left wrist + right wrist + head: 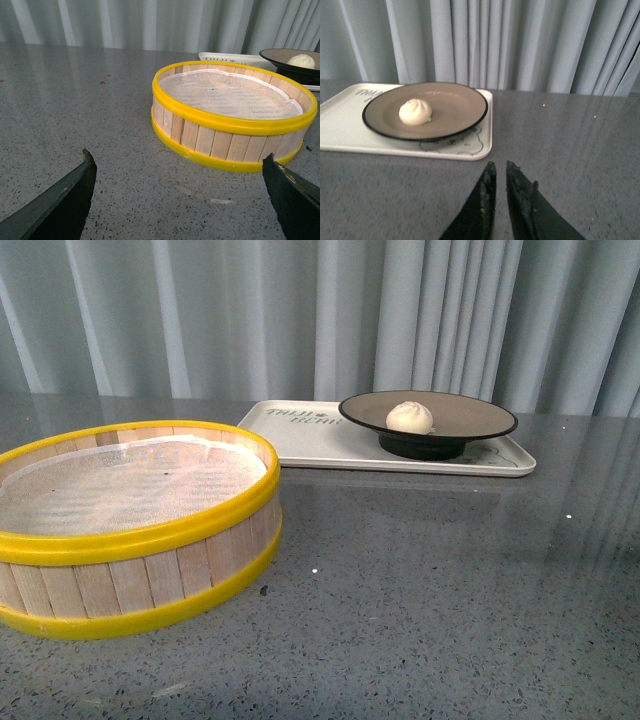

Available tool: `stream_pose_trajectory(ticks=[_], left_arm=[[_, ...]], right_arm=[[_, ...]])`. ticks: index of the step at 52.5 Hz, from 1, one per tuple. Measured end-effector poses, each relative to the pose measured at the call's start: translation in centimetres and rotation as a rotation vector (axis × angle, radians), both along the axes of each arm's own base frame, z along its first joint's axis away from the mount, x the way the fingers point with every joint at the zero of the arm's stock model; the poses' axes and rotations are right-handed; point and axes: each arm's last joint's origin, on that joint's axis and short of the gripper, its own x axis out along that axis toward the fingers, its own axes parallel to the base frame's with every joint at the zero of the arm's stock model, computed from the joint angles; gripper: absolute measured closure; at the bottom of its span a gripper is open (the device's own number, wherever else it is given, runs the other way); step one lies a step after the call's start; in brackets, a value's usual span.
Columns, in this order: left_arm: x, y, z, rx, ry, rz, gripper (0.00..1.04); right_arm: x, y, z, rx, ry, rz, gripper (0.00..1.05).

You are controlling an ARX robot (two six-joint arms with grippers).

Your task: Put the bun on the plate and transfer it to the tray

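A cream-white bun (410,417) (415,111) (301,61) lies on the black-rimmed taupe plate (470,416) (455,107) (276,55). The plate stands on the off-white tray (300,430) (340,125) (225,58) at the back of the table. My right gripper (500,167) is shut and holds nothing; it hovers over bare tabletop a short way from the tray's near corner. My left gripper (177,159) is open wide and holds nothing, on the side of the steamer basket away from the tray. Neither arm shows in the front view.
A yellow-rimmed wooden-slat steamer basket (140,530) (235,120) with a white cloth liner stands at the front left. The table (450,590) is grey speckled stone. Pale curtains (320,310) hang behind it.
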Motion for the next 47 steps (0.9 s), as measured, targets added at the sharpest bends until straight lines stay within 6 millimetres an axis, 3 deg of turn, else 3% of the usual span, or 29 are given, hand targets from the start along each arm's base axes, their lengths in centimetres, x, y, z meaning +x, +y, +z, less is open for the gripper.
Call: stream_pose_trajectory(ticks=[2,14,47], left_arm=[[0.0,0.0,0.0,0.0,0.0,0.0,0.07],[0.0,0.0,0.0,0.0,0.0,0.0,0.07],[0.0,0.0,0.0,0.0,0.0,0.0,0.07]], right_arm=[[-0.9,-0.2,-0.8,0.0,0.011,0.0,1.04],[-5.0,-1.5,-3.3,0.006,0.016,0.001,1.03],[-10.2,-2.4,-5.8,0.009,0.016,-0.007,1.03]])
